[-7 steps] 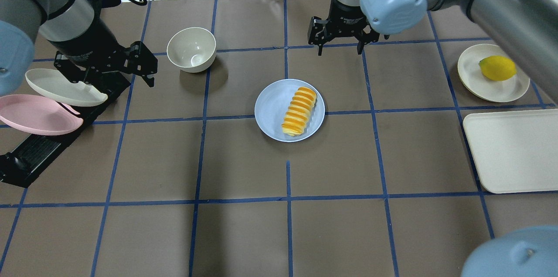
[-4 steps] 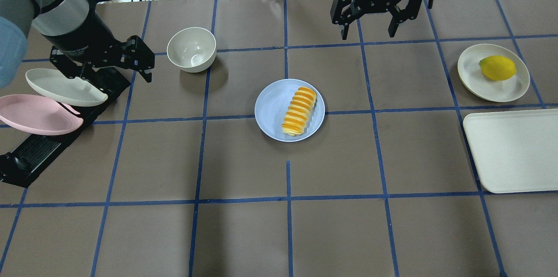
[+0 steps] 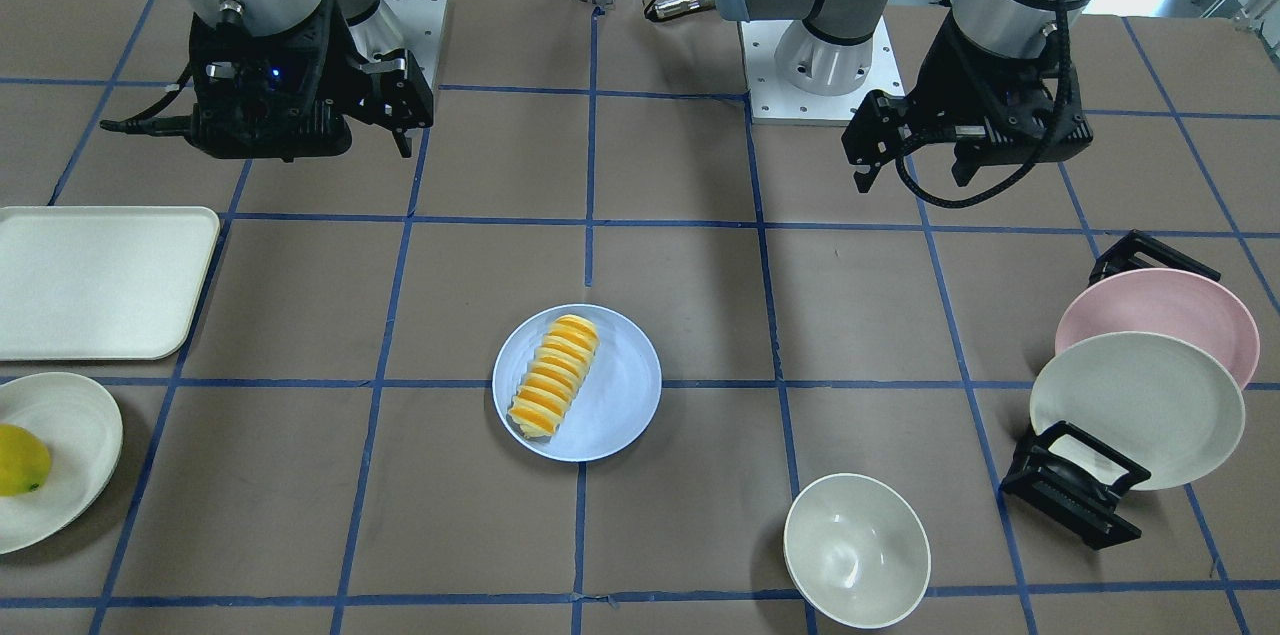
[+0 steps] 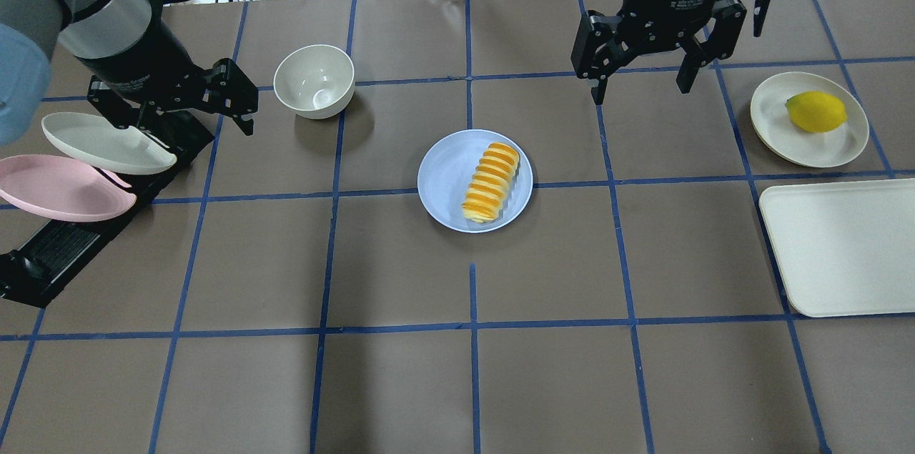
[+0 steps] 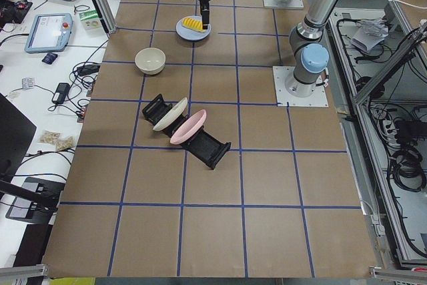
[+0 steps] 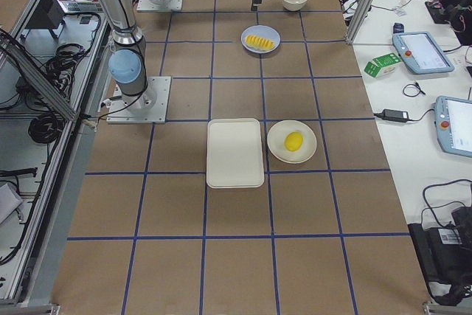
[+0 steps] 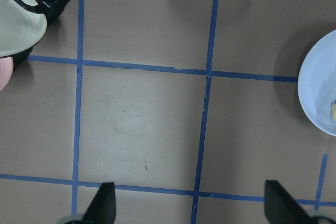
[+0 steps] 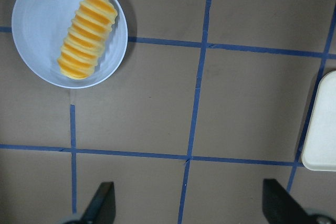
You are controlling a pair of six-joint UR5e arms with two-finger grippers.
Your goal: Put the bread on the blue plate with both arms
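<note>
The bread [image 4: 492,182] lies lengthwise on the right half of the blue plate [image 4: 443,175] at the table's centre; the right wrist view also shows the bread [image 8: 88,35] and plate [image 8: 42,19]. My right gripper [image 4: 638,93] is open and empty, hanging above the table behind and to the right of the plate. My left gripper [image 4: 186,121] is open and empty, over the table far left of the plate, beside the plate rack. In the left wrist view only the plate's edge [image 7: 320,93] shows at the right.
A cream bowl [image 4: 314,81] stands back left. A black rack [image 4: 57,247] at the left holds a cream-white plate [image 4: 107,143] and a pink plate [image 4: 64,187]. At the right are a lemon [image 4: 815,111] on a cream plate [image 4: 836,146] and a cream tray [image 4: 843,247].
My right arm has swung to the right, away from the plate, with its gripper open. My left gripper has barely shifted. The bread and plate have not moved.
</note>
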